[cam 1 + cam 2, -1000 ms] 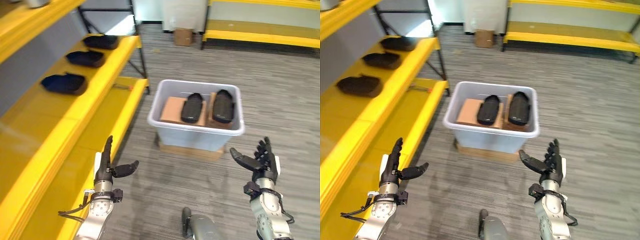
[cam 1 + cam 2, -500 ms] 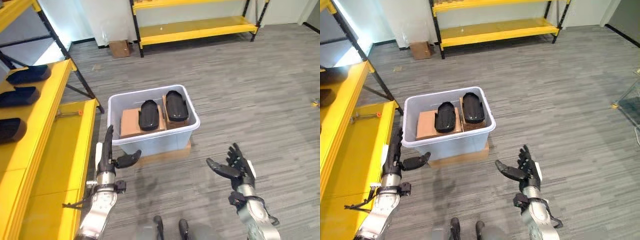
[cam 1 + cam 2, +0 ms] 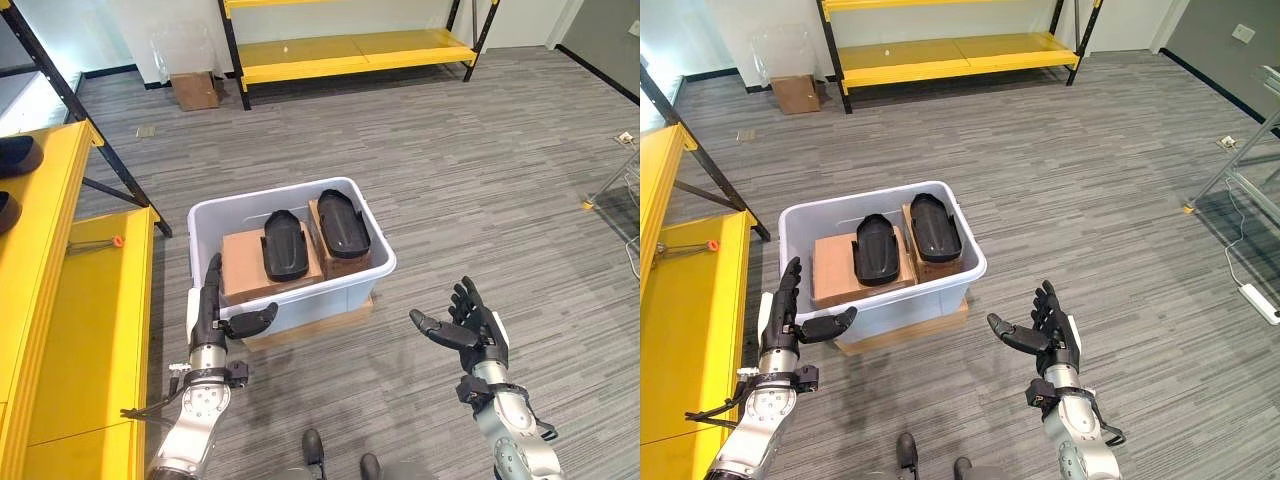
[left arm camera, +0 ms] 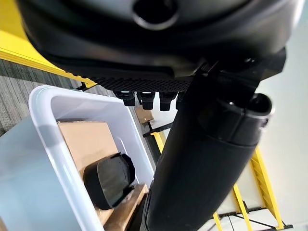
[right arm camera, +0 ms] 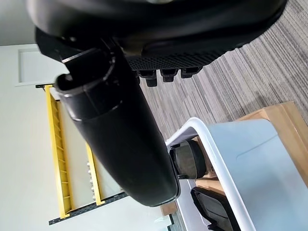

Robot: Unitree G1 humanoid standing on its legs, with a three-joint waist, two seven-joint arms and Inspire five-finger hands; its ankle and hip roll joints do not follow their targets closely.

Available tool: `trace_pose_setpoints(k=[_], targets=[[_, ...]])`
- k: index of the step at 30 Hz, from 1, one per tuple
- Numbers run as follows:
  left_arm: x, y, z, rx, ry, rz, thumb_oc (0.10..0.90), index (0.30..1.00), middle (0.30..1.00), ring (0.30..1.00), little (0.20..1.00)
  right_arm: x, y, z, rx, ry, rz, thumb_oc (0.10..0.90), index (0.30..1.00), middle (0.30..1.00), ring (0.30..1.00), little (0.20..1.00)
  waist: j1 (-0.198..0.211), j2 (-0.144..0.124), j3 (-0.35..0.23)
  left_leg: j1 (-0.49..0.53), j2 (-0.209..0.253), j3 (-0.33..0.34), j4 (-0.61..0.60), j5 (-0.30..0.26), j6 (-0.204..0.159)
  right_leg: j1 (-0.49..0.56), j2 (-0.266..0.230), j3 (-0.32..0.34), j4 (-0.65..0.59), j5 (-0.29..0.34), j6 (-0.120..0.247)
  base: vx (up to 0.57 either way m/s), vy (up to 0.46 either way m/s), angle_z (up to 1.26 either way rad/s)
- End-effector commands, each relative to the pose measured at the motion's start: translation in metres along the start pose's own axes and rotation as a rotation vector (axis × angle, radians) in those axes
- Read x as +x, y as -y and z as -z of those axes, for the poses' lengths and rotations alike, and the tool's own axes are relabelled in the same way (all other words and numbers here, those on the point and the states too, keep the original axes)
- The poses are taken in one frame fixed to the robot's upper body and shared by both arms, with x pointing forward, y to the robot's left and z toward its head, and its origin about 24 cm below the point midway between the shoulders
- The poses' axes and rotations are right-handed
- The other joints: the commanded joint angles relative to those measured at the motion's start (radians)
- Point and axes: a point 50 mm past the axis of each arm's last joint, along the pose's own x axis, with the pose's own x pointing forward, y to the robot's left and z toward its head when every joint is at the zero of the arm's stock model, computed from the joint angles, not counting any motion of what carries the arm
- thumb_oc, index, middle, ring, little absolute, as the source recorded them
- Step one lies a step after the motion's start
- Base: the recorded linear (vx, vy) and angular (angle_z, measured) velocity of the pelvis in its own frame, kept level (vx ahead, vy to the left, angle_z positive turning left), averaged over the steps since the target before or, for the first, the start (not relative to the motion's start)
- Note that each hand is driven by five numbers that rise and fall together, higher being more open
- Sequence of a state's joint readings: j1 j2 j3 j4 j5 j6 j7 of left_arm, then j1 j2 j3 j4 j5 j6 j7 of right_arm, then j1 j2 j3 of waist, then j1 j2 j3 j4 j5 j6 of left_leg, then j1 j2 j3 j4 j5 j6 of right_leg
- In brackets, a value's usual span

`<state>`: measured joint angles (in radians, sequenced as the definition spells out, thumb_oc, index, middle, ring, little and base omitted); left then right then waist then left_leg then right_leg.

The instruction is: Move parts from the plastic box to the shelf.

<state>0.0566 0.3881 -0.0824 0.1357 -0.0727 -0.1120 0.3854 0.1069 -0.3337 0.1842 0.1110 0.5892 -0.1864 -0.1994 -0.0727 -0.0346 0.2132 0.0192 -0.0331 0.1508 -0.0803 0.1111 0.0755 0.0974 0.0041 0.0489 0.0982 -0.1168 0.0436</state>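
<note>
Both hands are up and empty in front of the robot. The left hand (image 3: 212,318) has its fingers (image 3: 213,283) straight and released, thumb stuck out to the side; the right hand (image 3: 1045,333) is released too, palm inward, fingers (image 3: 1048,301) spread.

The plastic box (image 3: 357,291) sits on the floor just beyond the left fingertips, and ahead and to the inside of the right fingers. It rests on a flat cardboard sheet (image 3: 318,322). Inside are two brown cartons (image 3: 246,275), and on top of them two black parts (image 3: 284,243), side by side and lengthwise – one per carton, approx. The left wrist view shows the box wall close past the fingertips, w/ one part's end showing over the rim.

The yellow shelf (image 3: 90,300) runs along the outer side of the left hand; more dark parts (image 3: 18,155) lie on its upper level, far beyond the fingers.

Handling, as a guess: the parts look like rigid moulded shells, smooth and a bit glossy – prob. light, but slippery under hard fingers. Not fragile-looking. Best hold would be across the narrow width near mid-length, thumb on one long edge and fingers on the other, so it doesn't tip. The nearer part is the easier reach for the left hand.
</note>
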Motion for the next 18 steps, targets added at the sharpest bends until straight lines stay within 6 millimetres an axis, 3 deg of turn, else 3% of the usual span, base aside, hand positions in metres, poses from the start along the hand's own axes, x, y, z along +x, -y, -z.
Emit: trace_pose_setpoints(k=[1, 4, 7, 10, 15, 18], targets=[[0.014, -0.021, -0.036, -0.006, 0.229, -0.061, 0.9, 1.0, 1.0, 1.0, 1.0, 0.015, -0.024, -0.046, 0.023, 0.247, -0.103, 0.9, 1.0, 1.0, 1.0, 1.0, 0.006, -0.027, -0.099, -0.006, -0.021, -0.033, -0.007, -0.117, -0.028, -0.034, -0.001, -0.051, -0.044, 0.089, 0.027, 0.11, 0.14, 0.07], [0.015, -0.024, -0.036, -0.028, 0.22, -0.074, 0.9, 1.0, 1.0, 1.0, 1.0, 0.017, -0.027, -0.048, 0.009, 0.246, -0.107, 0.9, 1.0, 1.0, 1.0, 1.0, 0.009, -0.031, -0.097, -0.004, -0.036, -0.028, -0.007, -0.123, -0.005, -0.081, 0.006, -0.073, 0.087, 0.099, 0.039, 0.06, 0.141, -0.08], [0.016, -0.029, -0.036, -0.017, 0.217, -0.09, 0.9, 1.0, 1.0, 1.0, 1.0, 0.019, -0.032, -0.048, 0.004, 0.248, -0.139, 0.9, 1.0, 1.0, 1.0, 1.0, 0.016, -0.023, -0.081, 0.004, -0.029, -0.009, -0.007, -0.126, 0.007, -0.194, -0.006, -0.15, 0.339, 0.137, 0.081, 0.01, 0.133, -0.18], [0.013, -0.035, -0.032, 0.013, 0.203, -0.102, 0.9, 1.0, 1.0, 1.0, 1.0, 0.018, -0.032, -0.048, 0.014, 0.244, -0.151, 0.9, 1.0, 1.0, 1.0, 1.0, 0.03, -0.027, -0.065, 0.018, -0.018, 0.011, -0.007, -0.131, 0.005, -0.248, -0.038, -0.218, 0.451, 0.162, 0.109, 0.05, 0.077, -0.47], [0.011, -0.04, -0.026, -0.017, 0.178, -0.09, 0.9, 1.0, 1.0, 1.0, 1.0, 0.017, -0.024, -0.048, 0.016, 0.261, -0.133, 0.9, 1.0, 1.0, 1.0, 1.0, 0.024, -0.036, -0.051, 0.062, -0.005, 0.001, -0.007, -0.167, -0.002, -0.275, -0.111, -0.214, 0.272, 0.232, 0.121, 0.09, -0.071, -0.25], [0.012, -0.036, -0.024, 0.001, 0.172, -0.058, 0.9, 1.0, 1.0, 1.0, 1.0, 0.019, -0.024, -0.046, 0.022, 0.249, -0.109, 0.9, 1.0, 1.0, 1.0, 1.0, 0.02, -0.042, -0.043, 0.103, 0.013, -0.022, -0.007, -0.191, -0.019, -0.274, -0.168, -0.176, 0.043, 0.31, 0.142, 0.16, -0.195, 0.2]])
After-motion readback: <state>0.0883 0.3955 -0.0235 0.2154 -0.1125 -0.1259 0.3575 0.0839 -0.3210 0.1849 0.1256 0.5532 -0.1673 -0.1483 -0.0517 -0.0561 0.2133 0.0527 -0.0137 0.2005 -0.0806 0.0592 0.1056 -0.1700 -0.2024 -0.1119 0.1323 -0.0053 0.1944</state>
